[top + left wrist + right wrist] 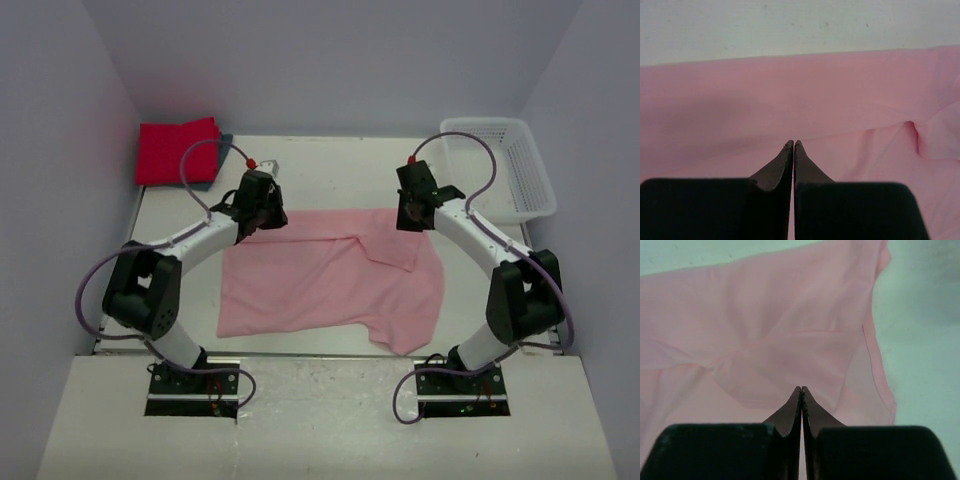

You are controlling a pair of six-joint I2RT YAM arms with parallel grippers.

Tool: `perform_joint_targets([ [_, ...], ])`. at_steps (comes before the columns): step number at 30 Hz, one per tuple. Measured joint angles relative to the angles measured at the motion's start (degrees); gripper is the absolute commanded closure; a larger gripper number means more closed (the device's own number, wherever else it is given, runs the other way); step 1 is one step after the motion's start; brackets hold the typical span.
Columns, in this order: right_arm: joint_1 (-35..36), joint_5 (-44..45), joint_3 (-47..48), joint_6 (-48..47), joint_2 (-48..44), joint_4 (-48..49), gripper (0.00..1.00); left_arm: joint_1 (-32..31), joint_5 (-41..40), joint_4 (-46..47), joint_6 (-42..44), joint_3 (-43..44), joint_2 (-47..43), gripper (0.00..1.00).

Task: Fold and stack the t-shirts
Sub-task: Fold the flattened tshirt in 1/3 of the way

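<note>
The pale pink t-shirt (330, 280) lies spread on the table, with a sleeve folded in at its far right. It fills most of the left wrist view (800, 100) and the right wrist view (770, 330). The crimson-red folded t-shirt (177, 150) lies at the back left on the dark teal one (226, 141), of which only an edge shows. My left gripper (266, 220) (793, 143) is shut over the pink shirt's far left edge. My right gripper (410, 220) (801, 388) is shut over its far right corner. No cloth shows between either pair of jaws.
A white plastic mesh basket (500, 165) stands at the back right. The pale table (330, 175) shows bare behind the pink shirt. Walls close in the back and both sides.
</note>
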Motion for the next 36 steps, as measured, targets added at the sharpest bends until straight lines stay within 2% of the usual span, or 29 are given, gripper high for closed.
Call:
perform_joint_targets([
  [6, -0.02, -1.2, 6.84, -1.49, 6.99, -0.2, 1.0, -0.44, 11.93, 3.19, 2.03, 8.39, 13.77, 1.0],
  [10, -0.35, -3.41, 13.92, -2.62, 13.42, -1.92, 1.0, -0.7, 13.33, 3.45, 2.43, 14.58, 18.73, 1.0],
  [16, -0.57, -6.34, 18.75, -4.48, 20.41, -3.52, 1.0, -0.7, 8.98, 0.74, 4.15, 17.55, 19.71, 1.0],
  [24, -0.68, -8.2, 31.47, -7.41, 31.69, -8.81, 1.0, -0.44, 1.44, -5.51, 5.81, 20.2, 22.56, 1.0],
  [29, -0.68, -9.6, 31.98, -8.04, 33.46, -10.62, 1.0, 0.66, -3.23, -10.36, 5.84, 20.11, 24.04, 1.0],
  [36, -0.68, -11.96, 32.26, -8.09, 34.69, -11.58, 1.0, 3.69, -5.49, -11.52, 5.88, 18.51, 24.68, 1.0],
])
